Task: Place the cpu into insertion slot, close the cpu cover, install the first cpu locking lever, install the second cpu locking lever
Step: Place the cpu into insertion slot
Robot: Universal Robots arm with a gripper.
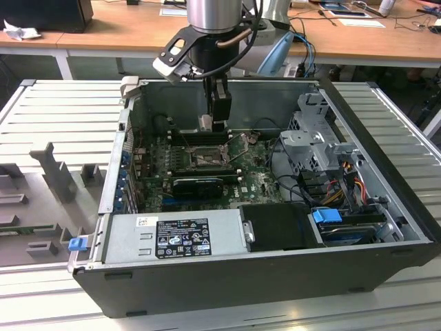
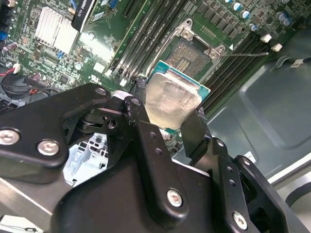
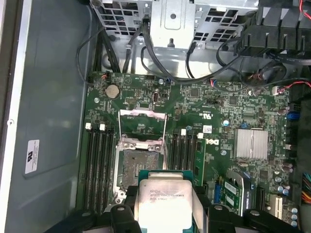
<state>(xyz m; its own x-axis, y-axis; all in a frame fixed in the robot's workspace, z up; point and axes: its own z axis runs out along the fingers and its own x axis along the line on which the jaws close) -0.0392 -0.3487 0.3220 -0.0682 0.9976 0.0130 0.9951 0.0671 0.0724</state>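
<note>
In the exterior view my gripper [image 1: 213, 125] hangs inside the open computer case, just above the green board. It is shut on the cpu [image 2: 171, 97], a flat square chip with a dull silver top, which is gripped by two opposite edges in both wrist views. The cpu [image 3: 162, 201] sits a short way above and to one side of the insertion slot [image 3: 138, 161], a square black socket that lies bare. The cpu cover [image 3: 141, 112], a thin metal frame, is swung open at the socket's far edge. In the exterior view the insertion slot [image 1: 207, 158] is lower and nearer the camera than the gripper.
Long black memory slots [image 3: 97, 160] flank the socket on both sides. A ribbed silver heatsink [image 3: 251, 143] and a drive cage [image 3: 194, 19] with cables stand nearby. The power supply [image 1: 179, 238] fills the case's near side. A grey fixture tray [image 1: 48, 193] lies outside, at the exterior view's left.
</note>
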